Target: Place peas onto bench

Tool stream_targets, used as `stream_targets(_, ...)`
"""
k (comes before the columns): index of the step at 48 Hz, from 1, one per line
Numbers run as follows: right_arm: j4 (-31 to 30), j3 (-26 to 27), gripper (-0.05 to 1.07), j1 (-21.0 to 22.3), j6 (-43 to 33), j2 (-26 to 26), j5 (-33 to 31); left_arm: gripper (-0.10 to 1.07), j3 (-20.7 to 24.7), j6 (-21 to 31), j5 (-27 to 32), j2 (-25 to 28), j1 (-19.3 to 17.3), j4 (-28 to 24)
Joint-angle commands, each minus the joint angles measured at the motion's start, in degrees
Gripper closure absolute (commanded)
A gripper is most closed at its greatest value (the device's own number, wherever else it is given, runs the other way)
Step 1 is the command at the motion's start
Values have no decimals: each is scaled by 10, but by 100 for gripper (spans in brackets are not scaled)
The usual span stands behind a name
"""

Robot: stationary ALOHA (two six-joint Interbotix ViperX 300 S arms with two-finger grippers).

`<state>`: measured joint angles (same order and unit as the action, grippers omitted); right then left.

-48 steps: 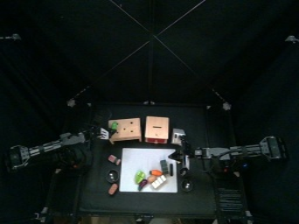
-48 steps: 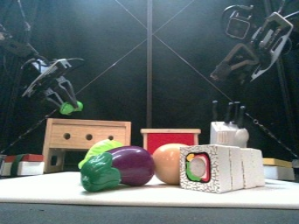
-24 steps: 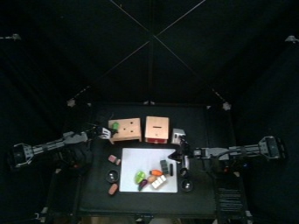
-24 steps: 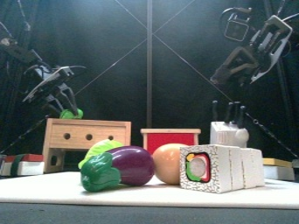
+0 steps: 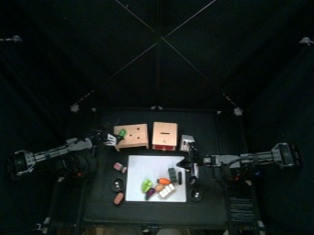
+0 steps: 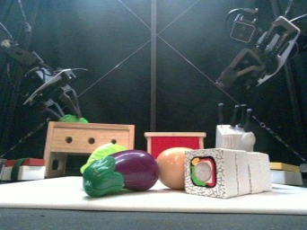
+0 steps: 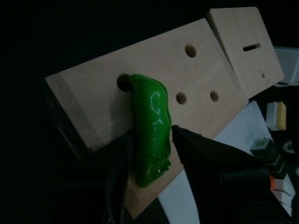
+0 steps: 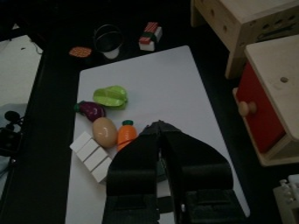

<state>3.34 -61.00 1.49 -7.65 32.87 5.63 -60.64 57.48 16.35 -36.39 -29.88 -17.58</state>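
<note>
The tiny bright green plastic pea pod (image 7: 149, 131) lies on top of the pale wooden bench (image 7: 105, 96) under the left claw (image 6: 57, 97), whose jaws stand spread; it looks light, stiff, slick, best pinched across its middle.

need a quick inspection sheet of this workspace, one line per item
surface: black table with a white mat at its front.
job's things: peas lie on top of the bench, toward one edge.
clutter: second wooden block beside the bench; toy eggplant and sushi block on the mat; knife block off the mat's back right edge; small food pieces off the mat's left.
grippers: left hand just above the peas, jaws open; right hand raised over the mat, jaws shut, empty.
cables: loops along the arms.
surroundings: black curtains all round.
</note>
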Motion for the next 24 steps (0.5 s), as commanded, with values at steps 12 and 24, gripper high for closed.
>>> stream_targets(12, 0, 17, 100, 2, 0, 4, -2, 19, 21, -12, -40, -43, 0, -22)
stream_targets(24, 0, 18, 100, 1, 0, 4, -3, 19, 10, -16, -40, -96, 1, -26)
